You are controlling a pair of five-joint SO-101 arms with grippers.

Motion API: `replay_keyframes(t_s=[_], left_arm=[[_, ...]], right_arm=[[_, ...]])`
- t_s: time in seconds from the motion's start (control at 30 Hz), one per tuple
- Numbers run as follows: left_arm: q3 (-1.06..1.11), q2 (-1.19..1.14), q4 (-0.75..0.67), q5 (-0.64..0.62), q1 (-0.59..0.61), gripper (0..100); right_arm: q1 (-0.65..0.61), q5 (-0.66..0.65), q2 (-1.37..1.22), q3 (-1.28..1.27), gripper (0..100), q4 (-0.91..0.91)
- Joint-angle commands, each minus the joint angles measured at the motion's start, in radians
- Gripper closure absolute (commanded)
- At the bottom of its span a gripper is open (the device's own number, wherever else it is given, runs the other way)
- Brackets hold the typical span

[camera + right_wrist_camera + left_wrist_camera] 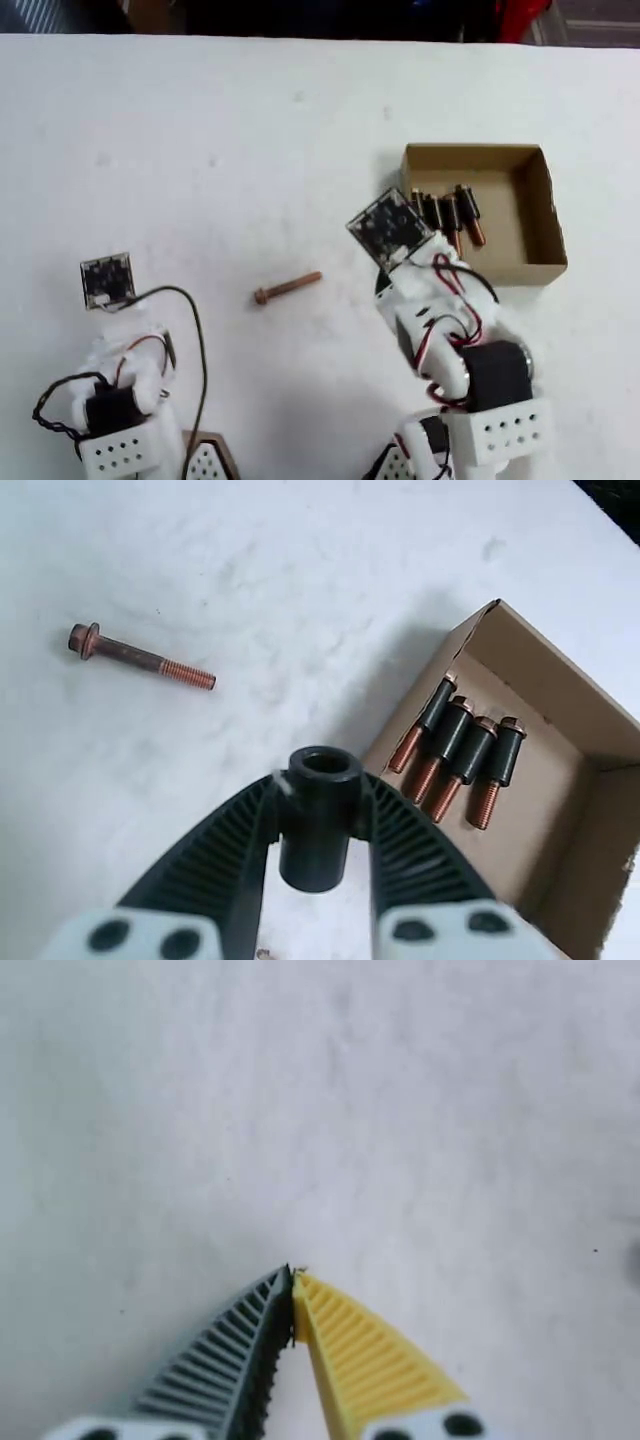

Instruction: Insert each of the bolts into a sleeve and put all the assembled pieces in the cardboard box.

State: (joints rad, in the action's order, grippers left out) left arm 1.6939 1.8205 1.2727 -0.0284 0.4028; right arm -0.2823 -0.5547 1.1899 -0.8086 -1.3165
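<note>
the right tool [320, 788] pinches a black sleeve [318, 848], bore up, beside the cardboard box [545, 685]. the loose bolt [140, 658] lies flat on the counter [260, 550] between the arms, threads toward the sleeve, head toward the left tool [292, 1282], pressed together, empty.

Item one: we are looking at a white worktop [200, 130], matte and faintly smudged, running across the high view to a dark edge at the far side.

Item two: we are finding one copper-coloured bolt [287, 288] lying flat on it near the middle, on a slight slant. Its flanged head is pointing toward the left arm's side and its threaded end toward the box.

Item three: we are noting an open cardboard box [530, 265] sitting on it on the right arm's side, well apart from the bolt.
</note>
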Motion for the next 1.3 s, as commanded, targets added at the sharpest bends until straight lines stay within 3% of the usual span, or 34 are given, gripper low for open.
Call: replay_keyframes(t_s=[0.0, 0.23, 0.37, 0.5, 1.27], left_arm=[[-0.002, 0.008, 0.011, -0.011, 0.005, 97], [-0.002, 0.008, 0.012, -0.011, 0.005, 97], [-0.002, 0.008, 0.012, -0.011, 0.004, 97], [-0.002, 0.008, 0.012, -0.011, 0.004, 97], [-0.002, 0.008, 0.012, 0.023, 0.004, 98]], right_arm=[[0.007, -0.003, 0.065, -0.095, 98.1, 0.105], [0.004, 0.009, 0.134, -0.31, 98.1, 0.334], [-0.042, 0.135, 0.171, -0.408, 98.1, 0.446], [-0.116, 0.173, 0.2, -0.465, 98.1, 0.501], [-0.145, 0.23, 0.615, -0.54, 98.2, 0.295]])
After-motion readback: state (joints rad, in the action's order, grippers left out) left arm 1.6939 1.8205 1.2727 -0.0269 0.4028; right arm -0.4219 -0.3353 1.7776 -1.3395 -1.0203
